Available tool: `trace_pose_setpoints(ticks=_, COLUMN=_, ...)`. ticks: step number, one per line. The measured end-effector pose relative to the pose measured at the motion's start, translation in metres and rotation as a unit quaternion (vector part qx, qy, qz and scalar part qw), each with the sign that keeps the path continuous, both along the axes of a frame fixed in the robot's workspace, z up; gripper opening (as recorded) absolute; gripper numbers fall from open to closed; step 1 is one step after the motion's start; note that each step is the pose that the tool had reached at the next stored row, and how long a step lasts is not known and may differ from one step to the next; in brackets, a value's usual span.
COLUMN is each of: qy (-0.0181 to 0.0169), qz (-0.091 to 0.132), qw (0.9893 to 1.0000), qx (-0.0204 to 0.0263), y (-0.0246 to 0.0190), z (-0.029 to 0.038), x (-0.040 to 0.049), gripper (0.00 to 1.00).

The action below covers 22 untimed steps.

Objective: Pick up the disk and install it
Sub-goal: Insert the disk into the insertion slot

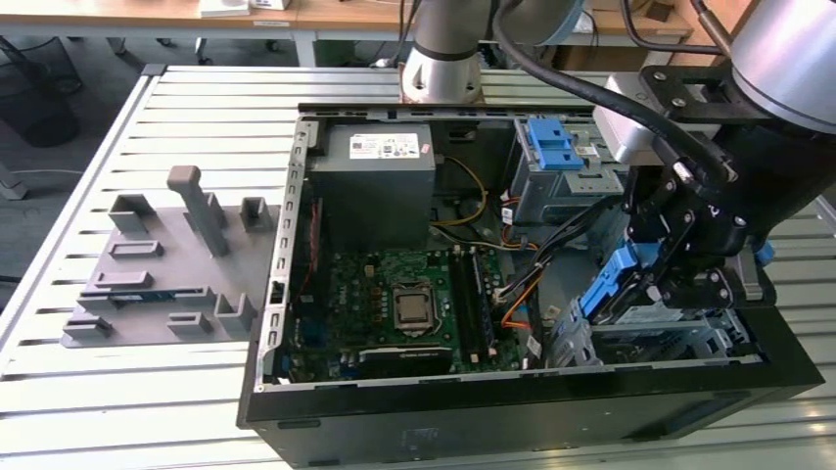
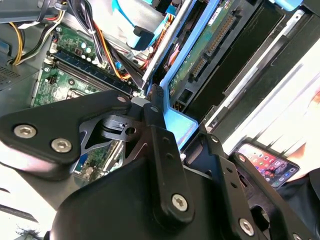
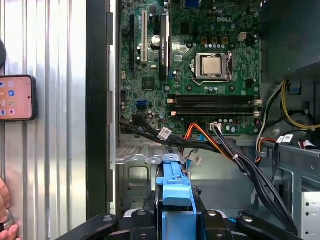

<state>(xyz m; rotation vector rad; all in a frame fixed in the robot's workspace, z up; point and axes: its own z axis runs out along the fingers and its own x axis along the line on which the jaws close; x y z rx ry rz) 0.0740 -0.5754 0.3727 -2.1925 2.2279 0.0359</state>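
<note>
My gripper (image 1: 657, 286) is shut on the disk (image 1: 609, 290), holding it by its blue carrier bracket. It hangs tilted over the metal drive cage (image 1: 679, 333) at the near corner of the open computer case, on the exterior view's right. In the first wrist view the blue bracket (image 3: 175, 192) sits between black fingers (image 3: 148, 207), just above the cage's metal wall (image 3: 135, 175). The second wrist view shows the disk's green circuit side (image 2: 207, 47) and one finger (image 2: 159, 120) against the blue bracket (image 2: 179, 126).
The case (image 1: 392, 411) lies open on a slatted table with the motherboard (image 1: 392, 299), the grey power supply (image 1: 379, 157), loose cables (image 1: 523, 284) and a second cage with a blue latch (image 1: 555, 147). A grey fixture (image 1: 170, 264) lies on the exterior view's left. A phone (image 3: 16, 97) and a hand (image 3: 5, 212) are beside the case.
</note>
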Motion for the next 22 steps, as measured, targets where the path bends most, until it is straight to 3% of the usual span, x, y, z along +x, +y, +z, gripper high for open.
trace_pose_setpoints(ticks=14, qy=0.0, qz=0.0, qw=1.0, qx=-0.0001, y=0.0, z=-0.0124, x=0.0, gripper=0.37)
trace_pose_setpoints(ticks=19, qy=0.0, qz=0.0, qw=1.0, qx=0.0, y=0.0, z=-0.0133, x=0.0, gripper=0.37)
trace_pose_setpoints(ticks=21, qy=0.0, qz=0.0, qw=1.0, qx=0.0, y=0.0, z=-0.0133, x=0.0, gripper=0.38)
trace_pose_setpoints(ticks=22, qy=0.0, qz=0.0, qw=1.0, qx=0.0, y=0.0, z=-0.0133, x=0.0, gripper=0.44)
